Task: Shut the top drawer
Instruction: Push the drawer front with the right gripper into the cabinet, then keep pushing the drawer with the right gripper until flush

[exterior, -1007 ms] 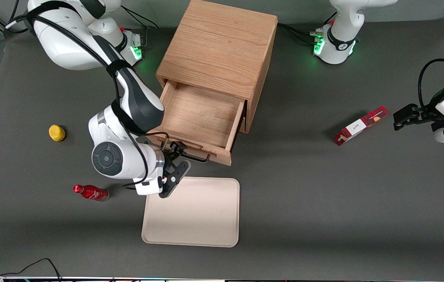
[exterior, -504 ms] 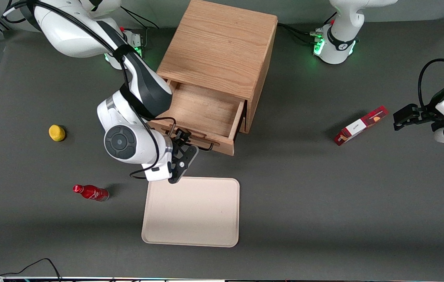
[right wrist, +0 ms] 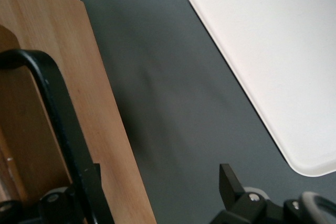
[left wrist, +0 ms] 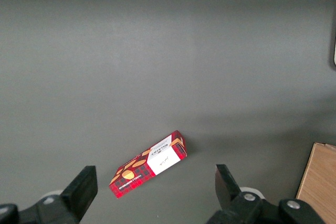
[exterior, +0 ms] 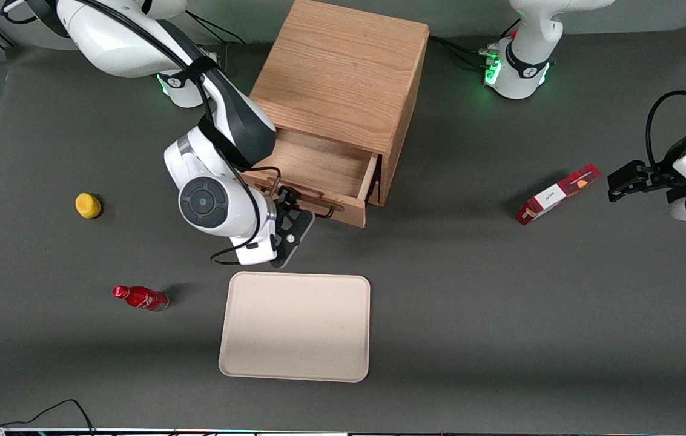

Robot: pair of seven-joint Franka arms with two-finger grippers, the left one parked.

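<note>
Right now the end effector (exterior: 287, 203) sits at the top drawer's (exterior: 324, 171) black handle (right wrist: 58, 124), fingers spread wide, one finger (right wrist: 79, 192) against the handle. Partly pulled out of the cabinet (exterior: 343, 72), the drawer faces the beige tray (exterior: 296, 327) on the table (exterior: 500, 303).

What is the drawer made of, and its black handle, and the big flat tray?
The top drawer looks like light oak wood: you can see grain lines, with a matte finish. Its handle, by the gripper, looks like black-coated metal rod, smooth and slightly shiny. The tray seems to be cream plastic, plain and smooth, though I can't be sure.
</note>
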